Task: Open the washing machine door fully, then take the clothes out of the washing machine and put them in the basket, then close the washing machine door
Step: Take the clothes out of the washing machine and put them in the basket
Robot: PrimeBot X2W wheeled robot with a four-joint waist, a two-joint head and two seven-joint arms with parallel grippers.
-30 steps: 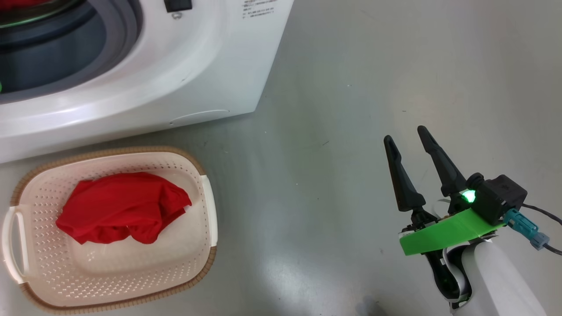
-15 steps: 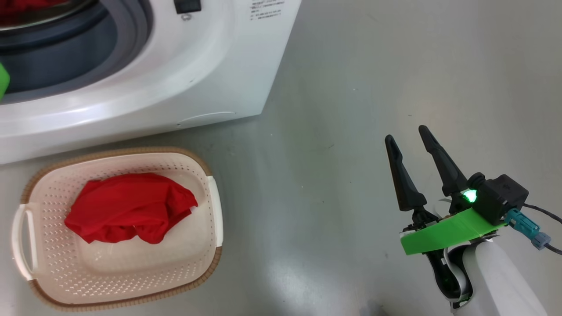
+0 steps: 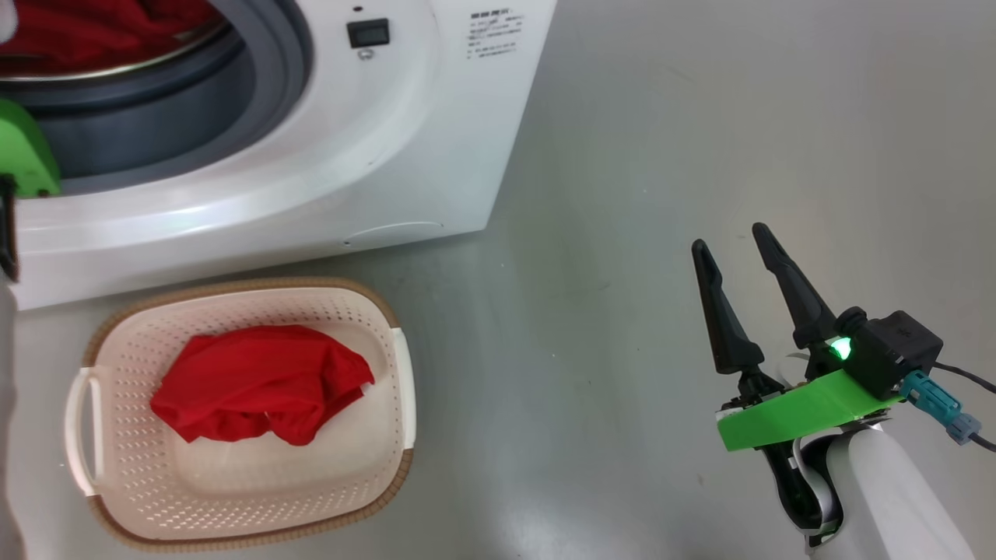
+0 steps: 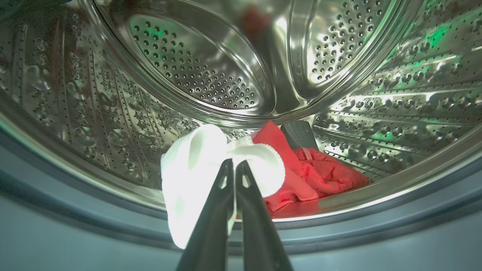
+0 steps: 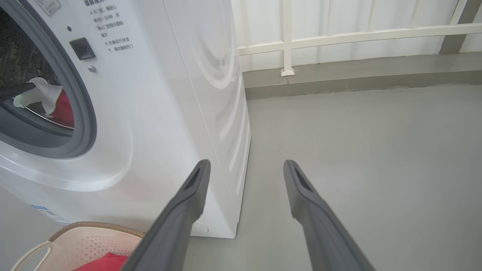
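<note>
- Our left gripper (image 4: 234,165) is clenched on the white cloth (image 4: 192,177) just inside the front lip of the drum (image 4: 196,71). The cloth hangs down over that lip.
- A red garment (image 4: 324,177) lies on the drum's lower wall, touching the white cloth. We cannot tell whether the two are joined, so we should expect both to come out.
- We judge the step in hand to be lifting this load out. We should raise it first to clear the rubber ring (image 3: 264,93), then draw straight back from the washing machine (image 3: 373,155).
- The basket (image 3: 233,529) stands on the floor (image 3: 622,155), just before the machine's front edge. A red bundle (image 3: 264,381) lies at its middle, so we should release over the centre, low, so nothing drapes over the rim.
- Our right gripper (image 3: 728,236) hangs spread and empty over the floor, well apart.
</note>
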